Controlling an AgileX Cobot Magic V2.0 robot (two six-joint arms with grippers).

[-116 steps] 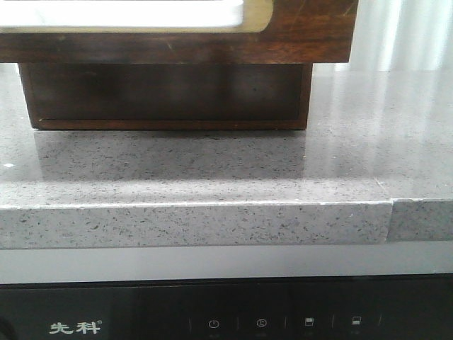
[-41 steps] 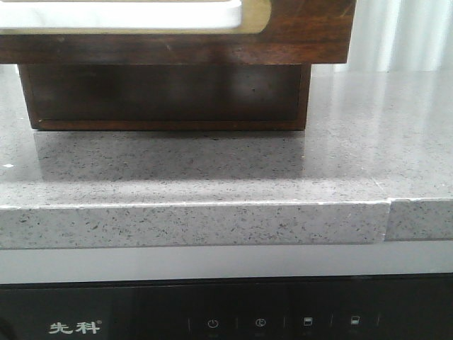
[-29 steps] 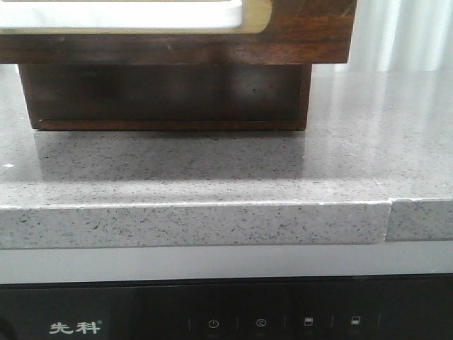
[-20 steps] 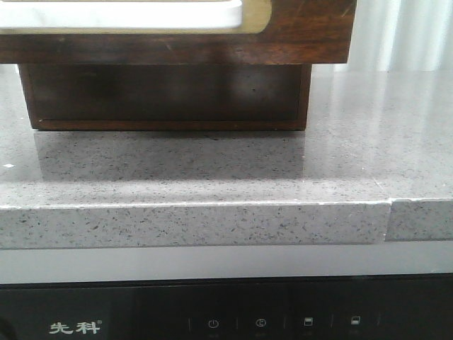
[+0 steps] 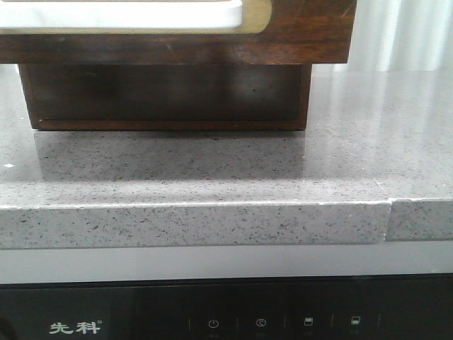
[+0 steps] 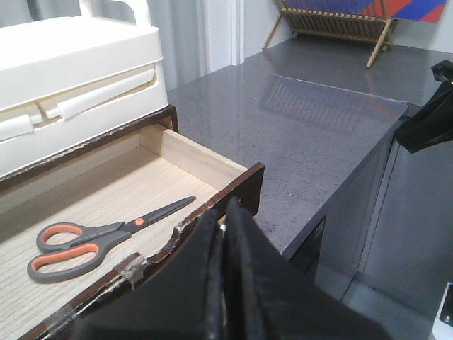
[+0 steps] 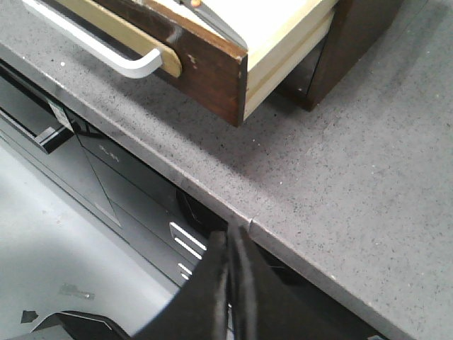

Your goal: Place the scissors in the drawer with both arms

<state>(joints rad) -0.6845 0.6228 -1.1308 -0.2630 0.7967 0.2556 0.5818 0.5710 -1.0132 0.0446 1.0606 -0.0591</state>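
On the pale drawer (image 6: 212,173) floor lie the scissors (image 6: 99,234); both grippers, left (image 6: 225,244) and right (image 7: 232,265), are pinched closed and empty. Push the front squarely, avoid the handle (image 7: 106,46).

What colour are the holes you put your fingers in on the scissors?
Orange inside dark grey handles on the scissors; left wrist view shows it best.

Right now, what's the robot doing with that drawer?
Nothing is being held at the moment. The scissors already lie flat inside the open drawer, which sticks out over the grey countertop. The left end effector is shut and sits just outside the drawer's front edge. The right end effector is shut too, off past the countertop's edge. The drawer has not been pushed closed yet.
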